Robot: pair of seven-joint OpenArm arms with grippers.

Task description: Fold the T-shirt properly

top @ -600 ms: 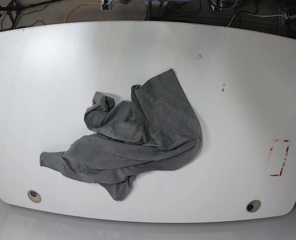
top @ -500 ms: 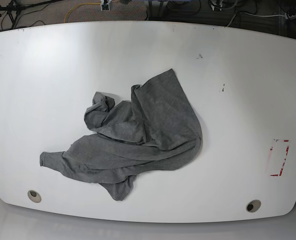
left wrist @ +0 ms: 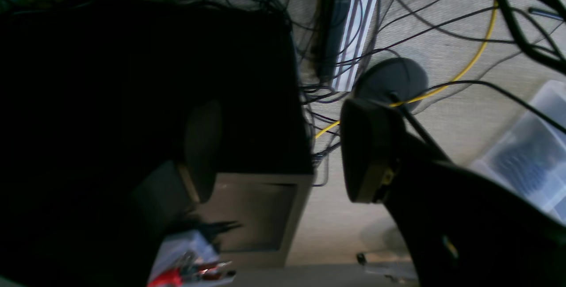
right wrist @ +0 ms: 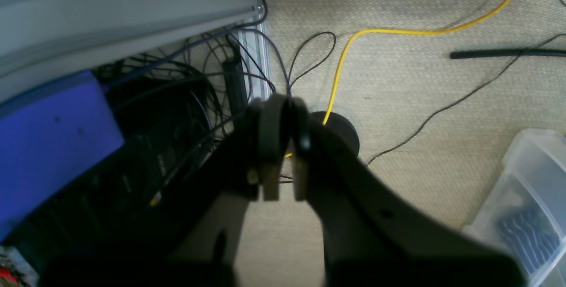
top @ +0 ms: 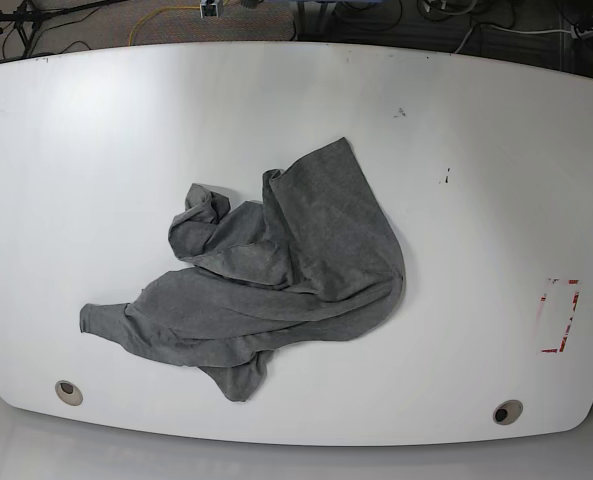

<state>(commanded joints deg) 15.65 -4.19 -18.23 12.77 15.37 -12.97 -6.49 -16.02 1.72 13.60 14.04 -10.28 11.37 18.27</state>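
The dark heather-grey T-shirt point(top: 276, 275) lies crumpled in a heap in the middle of the white table point(top: 476, 130), with one end trailing toward the front left. Neither arm shows in the base view. In the left wrist view my left gripper point(left wrist: 283, 150) is open and empty, off the table, looking at floor and cables. In the right wrist view my right gripper point(right wrist: 283, 145) has its fingers closed together on nothing, also over the floor. The shirt shows in neither wrist view.
A red-edged marking point(top: 559, 315) sits at the table's right edge. Two round holes point(top: 68, 391) point(top: 507, 412) lie near the front edge. Small dark marks point(top: 400, 112) dot the far side. Cables and plastic bins point(right wrist: 530, 207) lie on the floor.
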